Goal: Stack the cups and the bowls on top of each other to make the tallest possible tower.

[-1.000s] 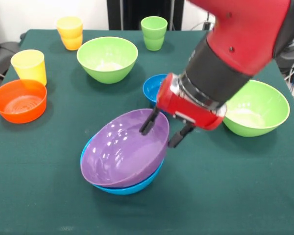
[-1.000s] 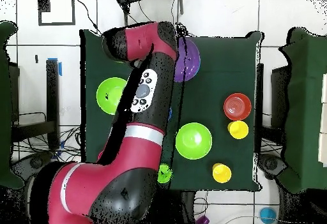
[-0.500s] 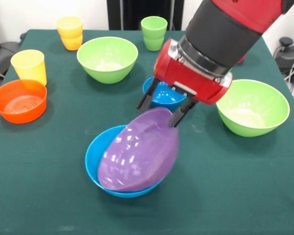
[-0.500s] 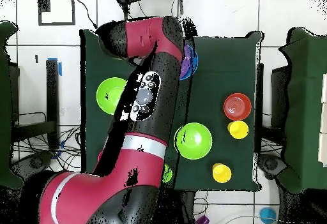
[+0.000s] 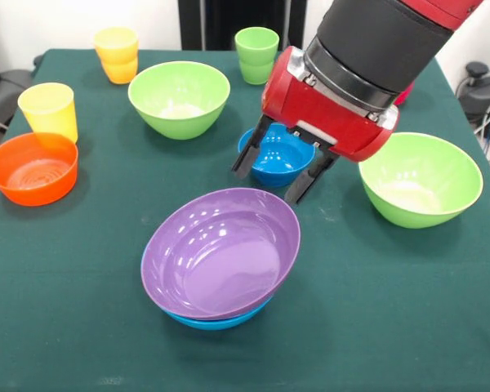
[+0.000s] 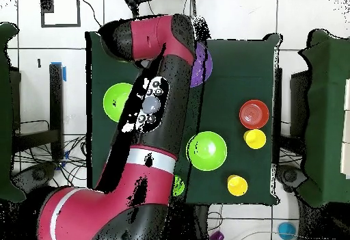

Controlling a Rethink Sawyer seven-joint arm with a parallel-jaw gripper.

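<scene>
The wide purple bowl (image 5: 220,253) sits tilted, nested in the large blue bowl (image 5: 219,321), forming a low tower near the table's front. My gripper (image 5: 269,183) hangs open just behind and above it, holding nothing, over the small blue bowl (image 5: 279,155). Two light green bowls (image 5: 179,98) (image 5: 420,178) stand apart. An orange bowl (image 5: 33,167) and yellow cup (image 5: 47,110) are at the left. The orange-yellow cup (image 5: 117,54) and green cup (image 5: 256,55) stand at the back. In the overhead view the arm hides my gripper, and the purple bowl (image 6: 204,63) peeks out.
A red cup (image 5: 404,94) shows only as a sliver behind the arm at the right. The green tablecloth (image 5: 392,310) ends close in front of the stacked bowls. In the overhead view the arm (image 6: 154,107) spans the table's left half.
The purple bowl was tilted in my gripper's fingers; now it is let go and lies tilted in the large blue bowl. My gripper has lifted and drawn back, open.
</scene>
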